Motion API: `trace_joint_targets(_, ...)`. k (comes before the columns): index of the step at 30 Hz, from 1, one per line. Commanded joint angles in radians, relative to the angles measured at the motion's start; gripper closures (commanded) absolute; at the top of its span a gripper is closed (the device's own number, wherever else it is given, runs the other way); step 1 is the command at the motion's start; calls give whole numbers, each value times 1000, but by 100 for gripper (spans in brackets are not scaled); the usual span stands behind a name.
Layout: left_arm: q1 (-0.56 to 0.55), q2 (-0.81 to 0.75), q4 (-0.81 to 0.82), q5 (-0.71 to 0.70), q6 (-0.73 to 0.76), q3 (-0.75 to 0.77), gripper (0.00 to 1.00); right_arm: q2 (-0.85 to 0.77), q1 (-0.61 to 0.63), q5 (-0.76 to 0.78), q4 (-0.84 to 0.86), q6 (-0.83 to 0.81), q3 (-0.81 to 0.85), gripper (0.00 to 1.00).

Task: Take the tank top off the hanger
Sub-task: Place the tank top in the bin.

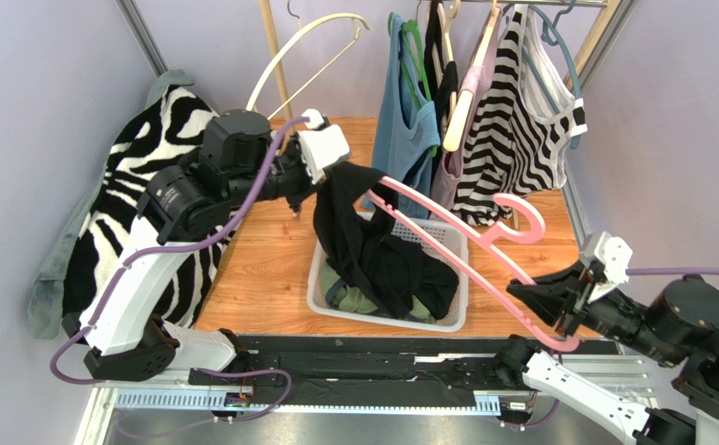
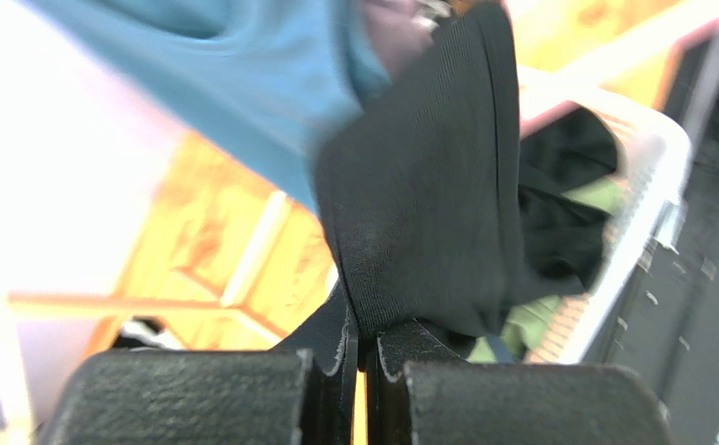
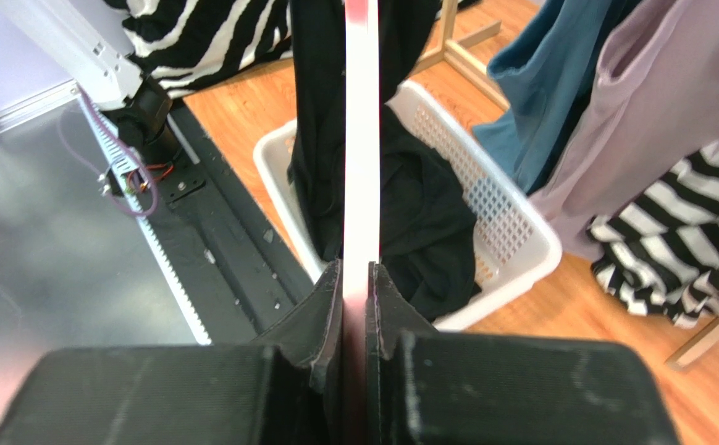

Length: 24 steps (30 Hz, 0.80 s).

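Two shut tools — left tool (image 2: 361, 338) grips tank top (image 2: 428, 204), right tool (image 3: 356, 278) grips hanger (image 3: 361, 139).

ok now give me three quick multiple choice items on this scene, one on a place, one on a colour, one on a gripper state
1. The lower part of the black tank top lies
A. in the white basket
B. beside the basket
C. under the basket

2. The hanger in the right gripper is
A. white
B. pink
C. green

3. The left gripper is
A. open
B. shut on the black tank top
C. shut on the hanger

Answers:
1 A, the black fabric drapes down and piles inside the basket.
2 B, the bar clamped between the jaws is pink.
3 B, the left wrist view shows the jaws pinching black fabric.
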Motion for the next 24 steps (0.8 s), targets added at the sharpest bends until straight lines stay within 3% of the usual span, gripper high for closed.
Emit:
trace_joint_targets(1,19,-9,83,-95,-64,106,100,-88,-4,-31,-73,74,7,100)
trace_joint_targets(4,20,28,78,-63,-77,158,100,-163,-4,-94,-96,119,-5,100)
trace_joint_targets(10,-27,94,51,61,-74,212,100,-194,-3,-47,-99,142,110,100)
trace_joint_targets(16,-160,156,15,11,6,209,98,-62,-4,199,-13,154,199,100)
trace_joint_targets(17,-161,160,15,11,8,200,94,-38,-4,245,-12,165,235,100)
trace_joint_targets(20,-161,159,14,-3,21,151,59,71,-4,282,-6,180,283,100)
trace_joint_targets(21,-161,153,5,-11,24,141,21,88,-4,279,6,178,288,100)
trace_joint_targets(22,-161,149,1,-15,24,140,10,104,-4,277,19,175,286,100)
trace_joint_targets(24,-161,124,3,-47,38,134,5,159,-4,276,45,174,291,100)
